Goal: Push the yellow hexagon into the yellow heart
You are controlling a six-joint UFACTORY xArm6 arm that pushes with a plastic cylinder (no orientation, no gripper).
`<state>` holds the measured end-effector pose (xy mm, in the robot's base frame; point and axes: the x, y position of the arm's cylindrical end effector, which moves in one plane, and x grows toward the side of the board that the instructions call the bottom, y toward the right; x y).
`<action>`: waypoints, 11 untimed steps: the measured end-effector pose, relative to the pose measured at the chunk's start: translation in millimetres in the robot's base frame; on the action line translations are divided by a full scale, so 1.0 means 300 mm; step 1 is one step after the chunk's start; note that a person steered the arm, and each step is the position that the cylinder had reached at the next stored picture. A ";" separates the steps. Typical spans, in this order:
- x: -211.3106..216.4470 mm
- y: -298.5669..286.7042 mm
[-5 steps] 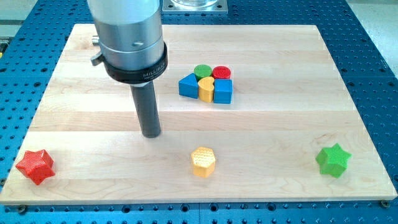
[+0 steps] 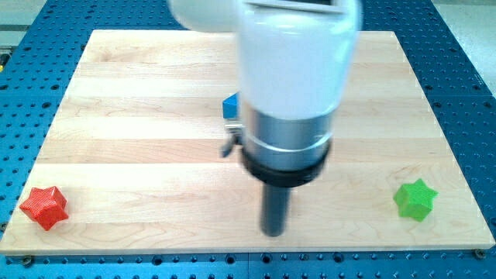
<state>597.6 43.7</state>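
My tip [image 2: 273,232] rests on the board near the view's bottom edge, a little right of centre. The arm's body hides the yellow hexagon and the yellow heart; neither shows. Only a corner of a blue block [image 2: 229,106] of the cluster peeks out at the arm's left side, above and left of the tip.
A red star [image 2: 43,207] lies at the bottom left corner of the wooden board [image 2: 116,116]. A green star [image 2: 415,199] lies at the bottom right. Blue perforated table surrounds the board.
The arm has swung from the left of centre toward the view's right and bottom. It now covers the hexagon's earlier spot and most of the block cluster.
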 end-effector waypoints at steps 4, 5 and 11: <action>-0.271 -0.061; -0.339 -0.061; -0.136 0.881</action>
